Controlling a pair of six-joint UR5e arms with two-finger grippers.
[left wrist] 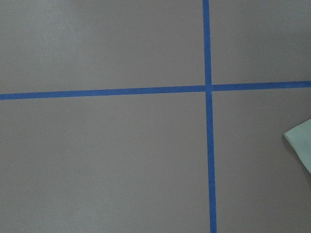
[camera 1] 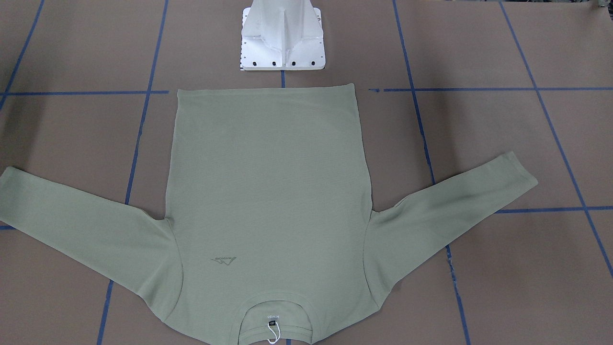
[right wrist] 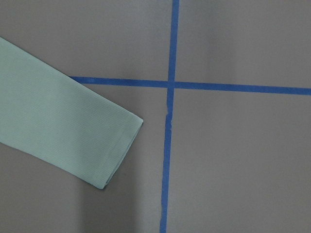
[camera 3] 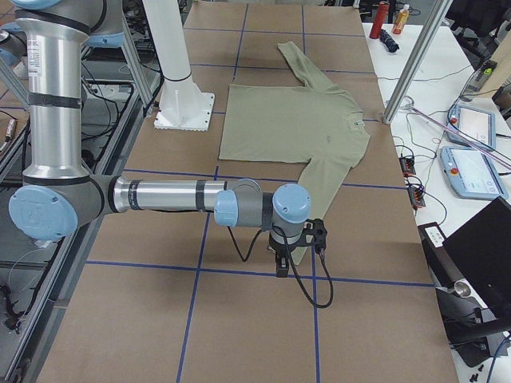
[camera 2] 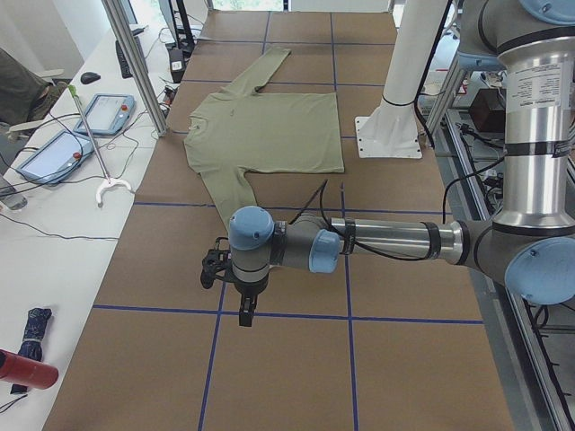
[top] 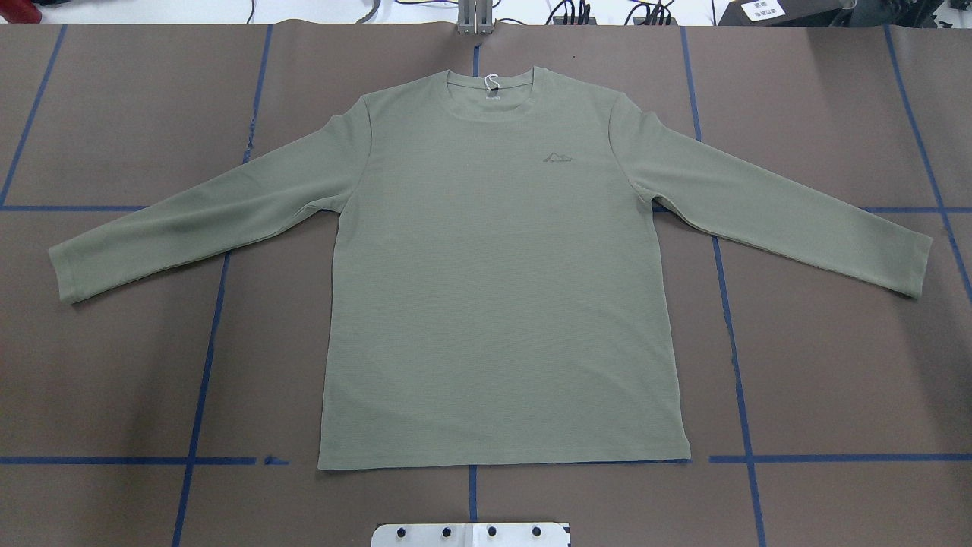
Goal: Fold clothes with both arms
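The sage-green long-sleeved knit shirt (top: 493, 289) is laid flat, front up, sleeves spread, on the brown paper-covered table (top: 114, 365) marked with blue tape lines (top: 205, 365). The left black two-finger gripper (camera 2: 244, 310) and the right black two-finger gripper (camera 3: 281, 267) are held over the table near the cuffs. How far either is open cannot be told.

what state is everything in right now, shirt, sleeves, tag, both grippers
shirt: unfolded, flat on the table, logo side up
sleeves: both spread out to the sides, neither folded in
tag: lying at the collar opening
left gripper: hangs over the table past a sleeve end; open or shut cannot be told
right gripper: hangs by the other sleeve end; open or shut cannot be told
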